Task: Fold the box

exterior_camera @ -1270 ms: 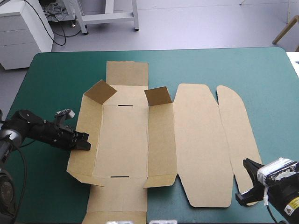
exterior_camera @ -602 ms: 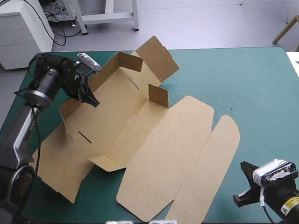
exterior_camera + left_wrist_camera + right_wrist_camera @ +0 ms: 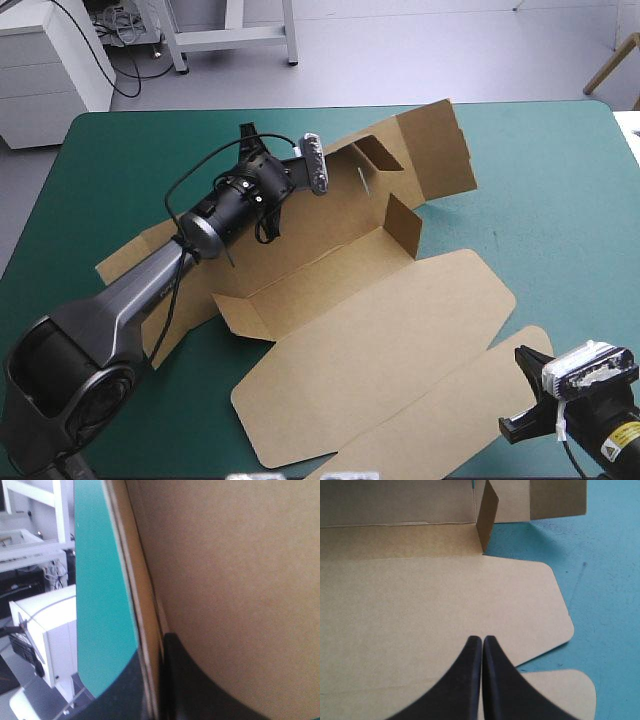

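a: nearest me, my right gripper [image 3: 482,641] sits pinched empty above the lid flap [image 3: 445,600]. the box [image 3: 380,340]?
b: skewed across the teal-green cover [image 3: 560,200], a side wall clamped in my left gripper [image 3: 156,650]. held one-sided, it could twist, crease.

No legible writing anywhere; one small yellow sticker [image 3: 625,436] too tiny to read

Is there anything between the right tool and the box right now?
Nothing visible. The right tool, shut, points across the flat lid of the box, with only bare brown board and the teal-green cover ahead of it.
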You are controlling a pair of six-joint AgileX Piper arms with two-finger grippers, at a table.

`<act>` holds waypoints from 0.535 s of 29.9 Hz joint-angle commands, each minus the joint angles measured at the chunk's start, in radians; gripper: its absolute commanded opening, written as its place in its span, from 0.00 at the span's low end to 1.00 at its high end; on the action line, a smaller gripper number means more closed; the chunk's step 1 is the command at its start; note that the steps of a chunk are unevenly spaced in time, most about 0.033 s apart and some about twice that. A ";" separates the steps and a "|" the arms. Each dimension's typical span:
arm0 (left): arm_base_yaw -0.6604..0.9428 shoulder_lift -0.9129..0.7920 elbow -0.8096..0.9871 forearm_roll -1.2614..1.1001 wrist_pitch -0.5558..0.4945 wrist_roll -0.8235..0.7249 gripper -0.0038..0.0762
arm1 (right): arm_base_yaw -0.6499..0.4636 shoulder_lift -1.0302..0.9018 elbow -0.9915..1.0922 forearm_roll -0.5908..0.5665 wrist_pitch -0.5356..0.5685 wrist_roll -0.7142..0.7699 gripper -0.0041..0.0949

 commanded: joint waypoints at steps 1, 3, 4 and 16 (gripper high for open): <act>-0.053 -0.045 0.003 0.043 -0.038 0.030 0.04 | -0.006 0.010 -0.024 0.007 -0.075 -0.004 0.03; -0.076 -0.047 0.018 0.059 -0.050 0.030 0.04 | -0.006 0.010 -0.024 0.007 -0.075 -0.004 0.03; -0.089 -0.046 0.029 0.074 -0.054 0.030 0.04 | -0.006 0.010 -0.024 0.007 -0.075 -0.004 0.03; -0.218 -0.111 0.197 0.388 -0.215 -0.201 0.04 | -0.006 0.010 -0.024 0.007 -0.075 -0.004 0.03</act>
